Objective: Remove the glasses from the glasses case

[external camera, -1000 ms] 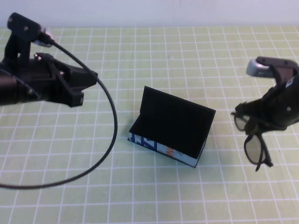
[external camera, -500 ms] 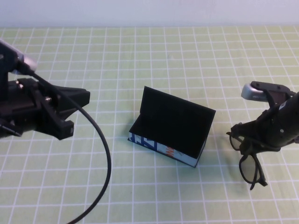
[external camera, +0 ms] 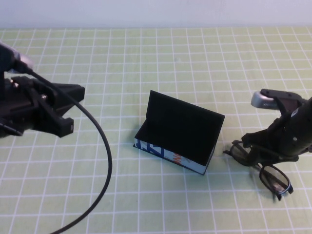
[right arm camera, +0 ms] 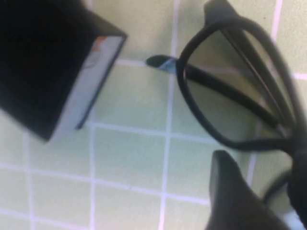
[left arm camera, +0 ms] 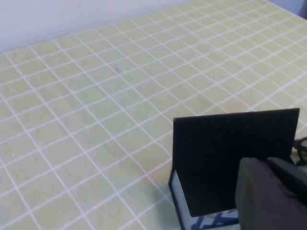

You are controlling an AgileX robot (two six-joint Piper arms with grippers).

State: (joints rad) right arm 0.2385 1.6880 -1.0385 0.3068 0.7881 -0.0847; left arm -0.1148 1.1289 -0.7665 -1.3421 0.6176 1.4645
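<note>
The glasses case point(external camera: 175, 141) stands open in the middle of the mat, its lid upright and its printed white front facing me; it also shows in the left wrist view as the glasses case point(left arm camera: 235, 158) and in the right wrist view as the glasses case point(right arm camera: 48, 62). The black glasses point(external camera: 265, 170) lie on the mat just right of it, outside the case. My right gripper point(external camera: 267, 148) hangs low over them. In its wrist view the glasses point(right arm camera: 230, 96) lie flat, and the right gripper point(right arm camera: 261, 165) stands open with the frame's bridge between the jaws. My left gripper point(external camera: 73, 109) hovers shut far left of the case.
A black cable point(external camera: 105, 161) loops from the left arm down across the mat's left side. The green gridded mat point(external camera: 161, 63) covers the whole table, ending at a pale wall along the far edge.
The right gripper came down with the glasses and opened; the glasses went from hanging tilted in its grip to lying flat on the mat. The left arm drew back to the left.
</note>
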